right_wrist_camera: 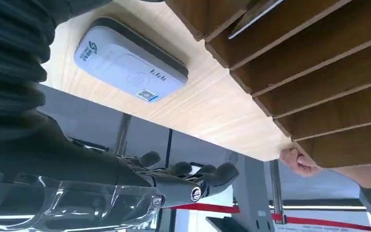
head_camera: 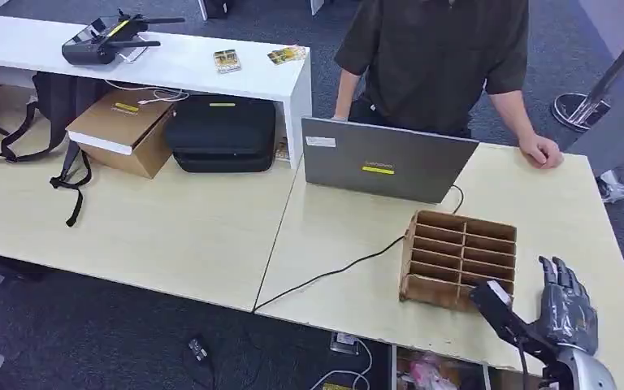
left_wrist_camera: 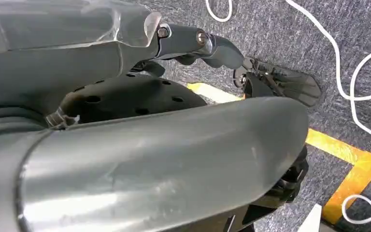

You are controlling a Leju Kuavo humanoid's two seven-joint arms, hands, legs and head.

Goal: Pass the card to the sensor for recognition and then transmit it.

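My right hand (head_camera: 567, 313) hovers over the table's near right corner with its fingers (right_wrist_camera: 188, 173) spread and nothing in them. Its thumb reaches toward the wooden slotted rack (head_camera: 459, 258). The sensor (right_wrist_camera: 125, 63), a flat grey-white reader, lies on the tabletop beside the rack (right_wrist_camera: 314, 72). In the head view my hand mostly hides the sensor. A thin grey flat edge (right_wrist_camera: 256, 17) in one slot may be the card; I cannot tell. My left hand (left_wrist_camera: 207, 46) hangs over the carpet, holding nothing.
A person stands behind the table with a hand (head_camera: 543, 152) resting on its far right edge. A grey laptop (head_camera: 386, 158) stands behind the rack, and a black cable (head_camera: 333, 272) runs across the tabletop. Boxes and a black case (head_camera: 221, 134) sit at the left.
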